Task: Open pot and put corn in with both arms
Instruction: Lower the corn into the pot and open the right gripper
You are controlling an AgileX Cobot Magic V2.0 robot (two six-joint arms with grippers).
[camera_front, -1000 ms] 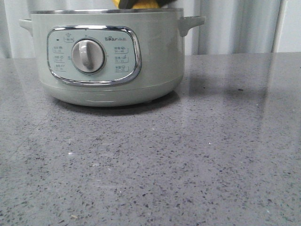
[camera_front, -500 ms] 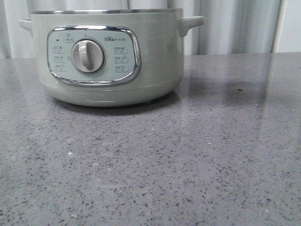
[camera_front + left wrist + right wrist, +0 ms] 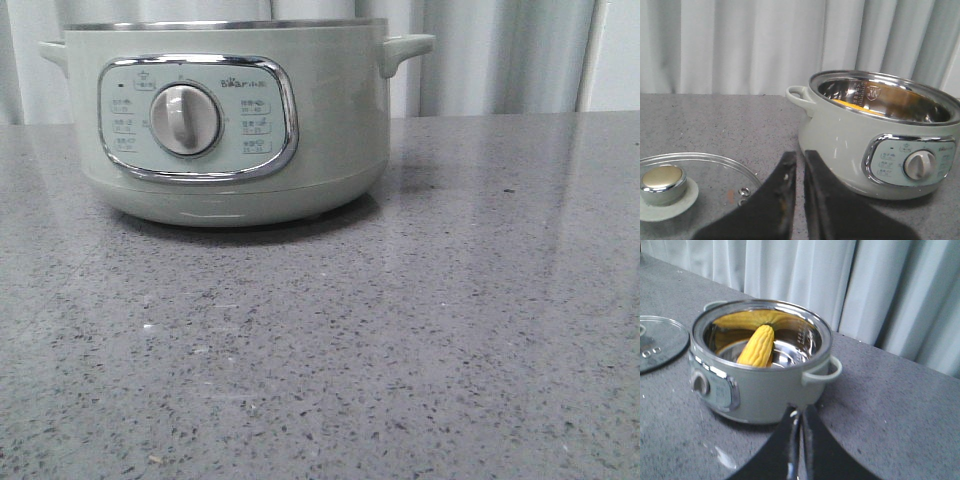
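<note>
The pot point(image 3: 230, 120) stands open in the upper left of the front view on the grey tabletop point(image 3: 420, 330). The corn point(image 3: 756, 345) lies inside it, leaning on the steel wall. The glass lid point(image 3: 695, 187) rests on the tabletop beside it. Left fingers point(image 3: 799, 167) and right fingers point(image 3: 800, 422) are closed together, holding nothing.

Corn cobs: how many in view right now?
1. The corn lies inside the open pot, tapered end up against the steel wall. The front view cannot see into the pot, and part of its floor is hidden, so more could be out of sight.
</note>
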